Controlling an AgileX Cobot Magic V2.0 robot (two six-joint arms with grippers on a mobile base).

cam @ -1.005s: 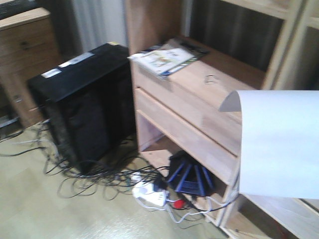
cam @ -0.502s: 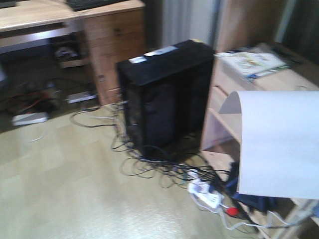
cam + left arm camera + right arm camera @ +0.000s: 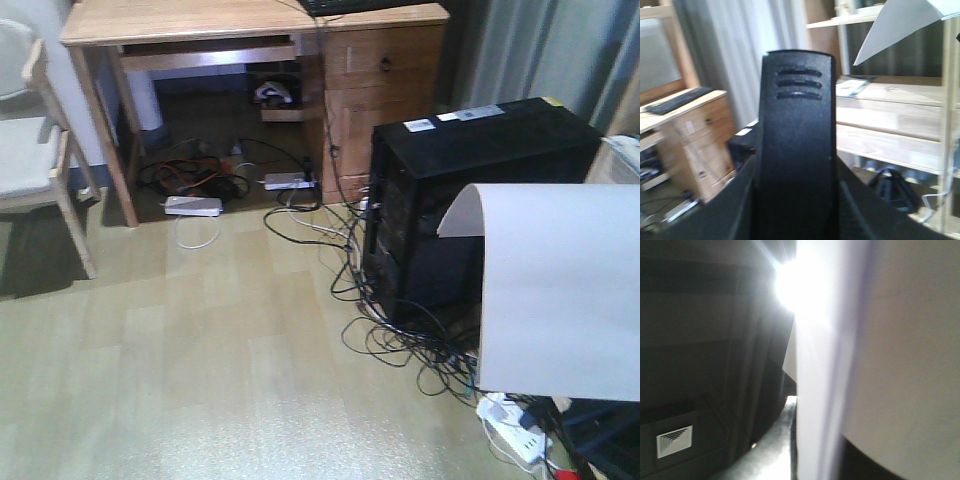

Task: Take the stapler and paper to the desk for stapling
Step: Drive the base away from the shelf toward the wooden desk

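Note:
The black stapler [image 3: 796,140] stands on end, filling the middle of the left wrist view, and my left gripper [image 3: 797,210] is shut on it, one dark finger on each side. The white paper [image 3: 560,290] hangs curled at the right of the front view and shows top right in the left wrist view [image 3: 895,25]. Edge-on, the paper [image 3: 820,390] runs up through the right wrist view, where my right gripper [image 3: 812,450] is shut on it. The light-wood desk [image 3: 200,18] stands across the floor at the top of the front view. Neither gripper shows in the front view.
A black computer tower [image 3: 470,190] stands on the floor beside the desk, with tangled cables [image 3: 400,340] and a white power strip [image 3: 515,425] around it. A chair [image 3: 30,150] is at the left. A wooden shelf unit [image 3: 890,115] is behind.
The front view has swung left: the shelf unit has slid out of view and the desk and chair have come in. The paper keeps its place in the view.

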